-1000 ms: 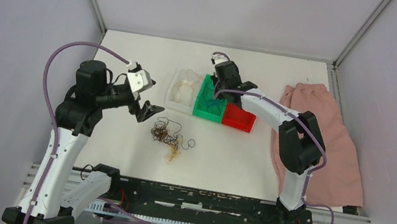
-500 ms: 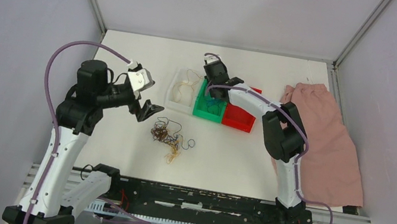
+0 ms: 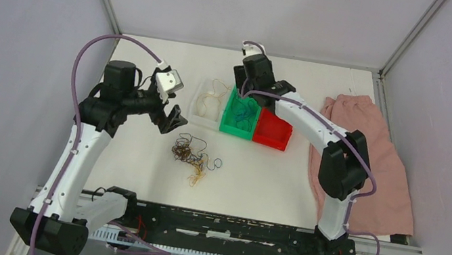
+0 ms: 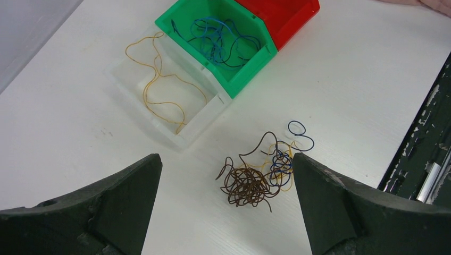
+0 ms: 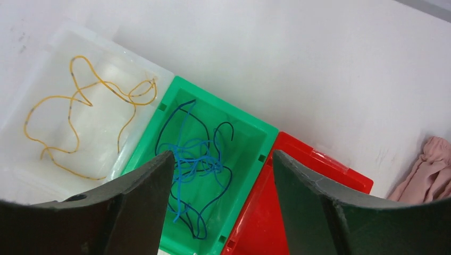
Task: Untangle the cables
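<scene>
A tangle of brown, blue and yellow cables (image 3: 194, 157) lies on the white table; in the left wrist view the tangle (image 4: 255, 180) sits below and between the fingers. My left gripper (image 3: 170, 115) (image 4: 226, 162) hangs open above it, holding nothing. Loose blue cables (image 3: 244, 112) (image 5: 197, 159) (image 4: 218, 42) lie in the green bin (image 3: 229, 126) (image 5: 250, 133). My right gripper (image 3: 248, 97) (image 5: 222, 154) hovers over that bin, open with nothing between its fingers. One yellow cable (image 3: 211, 101) (image 5: 80, 117) (image 4: 159, 85) rests in the clear tray (image 3: 197, 117).
A red bin (image 3: 272, 133) (image 5: 298, 212) (image 4: 282, 16) stands against the green one's right side. A pink cloth (image 3: 369, 157) (image 5: 425, 170) covers the table's right part. The black rail (image 3: 228, 227) (image 4: 425, 159) runs along the near edge.
My right gripper has gone from shut to open above the green bin. The left arm has shifted a little down, nearer the tangle.
</scene>
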{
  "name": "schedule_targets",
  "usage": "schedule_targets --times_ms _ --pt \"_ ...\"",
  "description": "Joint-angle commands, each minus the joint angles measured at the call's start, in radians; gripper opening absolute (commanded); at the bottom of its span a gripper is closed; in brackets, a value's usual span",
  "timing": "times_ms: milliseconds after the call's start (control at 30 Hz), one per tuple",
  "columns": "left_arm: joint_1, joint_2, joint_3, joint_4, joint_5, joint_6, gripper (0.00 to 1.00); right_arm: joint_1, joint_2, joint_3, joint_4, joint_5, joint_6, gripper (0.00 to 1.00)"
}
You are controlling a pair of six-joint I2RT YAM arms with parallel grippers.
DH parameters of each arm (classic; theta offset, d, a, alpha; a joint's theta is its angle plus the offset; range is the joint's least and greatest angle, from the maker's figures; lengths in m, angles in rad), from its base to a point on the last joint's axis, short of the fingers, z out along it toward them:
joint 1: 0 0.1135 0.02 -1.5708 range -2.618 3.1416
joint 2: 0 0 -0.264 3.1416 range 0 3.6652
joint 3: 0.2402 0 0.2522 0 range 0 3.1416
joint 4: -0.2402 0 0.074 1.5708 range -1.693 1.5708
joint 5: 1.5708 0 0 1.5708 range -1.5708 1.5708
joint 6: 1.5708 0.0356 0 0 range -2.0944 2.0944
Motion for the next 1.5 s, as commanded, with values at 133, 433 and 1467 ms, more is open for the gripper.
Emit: schedule_targets --times_ms 133,433,1467 --pt "0.003 -0.005 0.025 0.008 -0.036 -0.041 0.99 0.026 -0.176 -0.131 0.026 -0.075 0.067 0.82" --pt "0.004 -0.001 -0.005 0.015 -0.037 -0.004 0.99 0.136 -0.389 -0.450 0.152 -0.424 0.118 0.77" --pt "0.004 -0.039 -0.015 -0.025 -0.020 0.000 0.99 0.328 -0.185 -0.593 0.291 -0.439 -0.143 0.11"
